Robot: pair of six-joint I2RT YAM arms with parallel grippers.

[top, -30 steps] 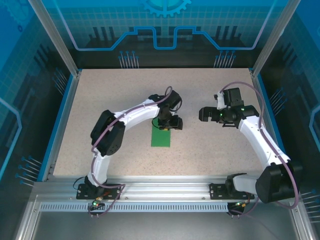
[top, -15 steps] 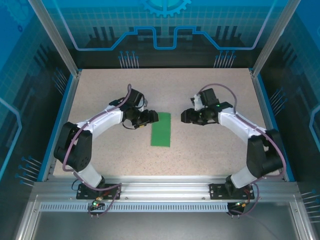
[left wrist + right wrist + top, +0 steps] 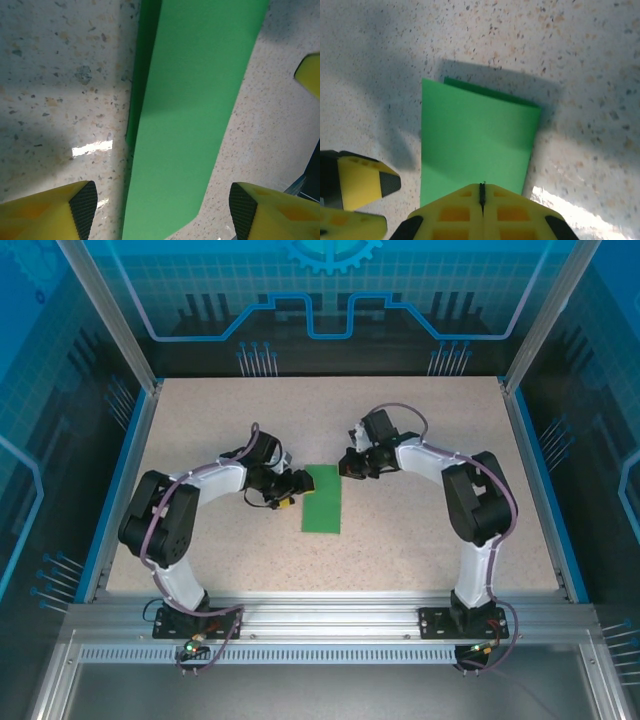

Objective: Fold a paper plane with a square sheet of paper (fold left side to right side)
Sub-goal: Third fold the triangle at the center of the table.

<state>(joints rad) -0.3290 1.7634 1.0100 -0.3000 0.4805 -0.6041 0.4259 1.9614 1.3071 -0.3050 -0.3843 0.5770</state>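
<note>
The green sheet of paper lies flat near the middle of the speckled table. From above it reads as a narrow upright strip, folded over on itself. In the left wrist view the paper runs from the bottom edge up out of the top of the frame, so both of its ends are cut off. A darker under-layer peeks out along its left side. In the right wrist view the paper shows a thin darker sliver along its far edge, and its near end is hidden behind the gripper.

The left gripper sits just beside the strip's left edge, low over the table. Its fingers stand wide apart at the bottom corners of its own view, one on either side of the paper with nothing between them but the sheet below. I can't tell whether they touch the table.

The right gripper is at the strip's upper right corner. Its two yellow fingers are pressed tight together, only a hairline seam between them, and they grip nothing. I can't tell whether the tips rest on the paper, because they cover that spot.

The left gripper's fingers poke in at the lower left of the right wrist view. A yellow piece at the right edge of the left wrist view is too cropped to identify.
</note>
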